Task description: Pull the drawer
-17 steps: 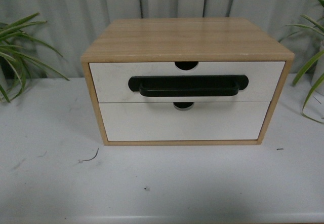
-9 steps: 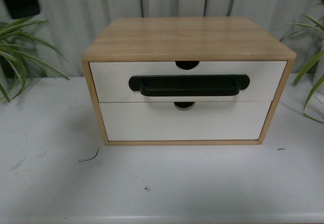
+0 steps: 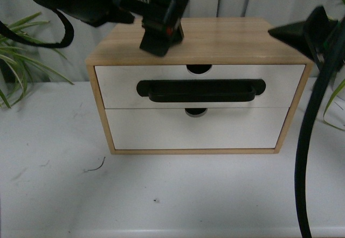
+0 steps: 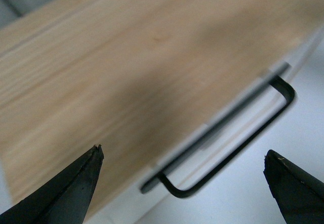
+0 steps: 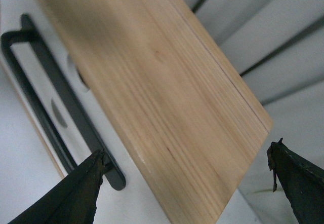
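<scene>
Black fingers of the left gripper (image 4: 182, 152) stand spread wide with nothing between them, poised above the left part of the wooden top of the cabinet (image 3: 205, 39). The right gripper (image 5: 187, 148) is likewise spread and empty, above the cabinet's right front corner. Neither touches anything.

The drawer (image 3: 124, 87) is the upper of the two white fronts. It sits shut, flush with the cabinet frame, its bar handle (image 3: 200, 91) running across the middle of its face below the notch in its top edge. The lower drawer front (image 3: 199, 133) has no handle. The cabinet stands centred on the desk (image 3: 172, 195), toward its back edge.

Assessment: the approach step is in hand and no grasp has been made. The next move calls for one gripper to descend in front of the drawer face, bracket the bar with its fingers, close firmly, then draw straight toward the desk's front edge. Risk noted: the whole cabinet may slide instead of the drawer opening.
</scene>
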Robot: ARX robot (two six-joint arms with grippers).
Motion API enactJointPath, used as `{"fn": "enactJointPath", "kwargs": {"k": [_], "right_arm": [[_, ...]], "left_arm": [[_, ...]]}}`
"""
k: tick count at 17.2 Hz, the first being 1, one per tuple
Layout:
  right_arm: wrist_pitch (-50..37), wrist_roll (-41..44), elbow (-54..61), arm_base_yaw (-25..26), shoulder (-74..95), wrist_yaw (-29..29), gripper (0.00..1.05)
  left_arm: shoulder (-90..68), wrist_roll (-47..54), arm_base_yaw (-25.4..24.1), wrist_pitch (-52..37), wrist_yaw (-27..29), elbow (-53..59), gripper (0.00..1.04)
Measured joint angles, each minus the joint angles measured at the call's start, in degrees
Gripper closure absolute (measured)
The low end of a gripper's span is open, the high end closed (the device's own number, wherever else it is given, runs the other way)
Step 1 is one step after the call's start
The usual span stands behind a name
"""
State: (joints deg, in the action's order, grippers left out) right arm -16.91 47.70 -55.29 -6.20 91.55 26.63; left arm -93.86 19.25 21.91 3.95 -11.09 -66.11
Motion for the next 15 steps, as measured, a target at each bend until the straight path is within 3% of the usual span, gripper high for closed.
{"fn": "enactJointPath", "kwargs": {"k": [2, 6, 9, 15], "right_arm": [[9.4, 18.5, -3.9, 1.1, 1.2, 3.5, 0.06], [27.3, 45.1, -8.1, 1.7, 4.5, 2.8, 0.06], [31.8, 50.5, -8.4, -0.6, 4.9, 2.6, 0.06], [32.3, 50.3, -10.0, -3.9, 9.9, 1.7, 0.06]], "left_arm": [[-0.3, 11.6, 1.9, 11.4, -5.9, -2.6, 0.07], [-4.9, 24.8, 4.6, 21.8, -6.7, -9.9, 0.07], [-8.2, 26.9, 5.3, 22.2, -6.1, -11.5, 0.07], [-14.5, 27.3, 5.0, 17.6, -4.5, -12.1, 0.07]]}}
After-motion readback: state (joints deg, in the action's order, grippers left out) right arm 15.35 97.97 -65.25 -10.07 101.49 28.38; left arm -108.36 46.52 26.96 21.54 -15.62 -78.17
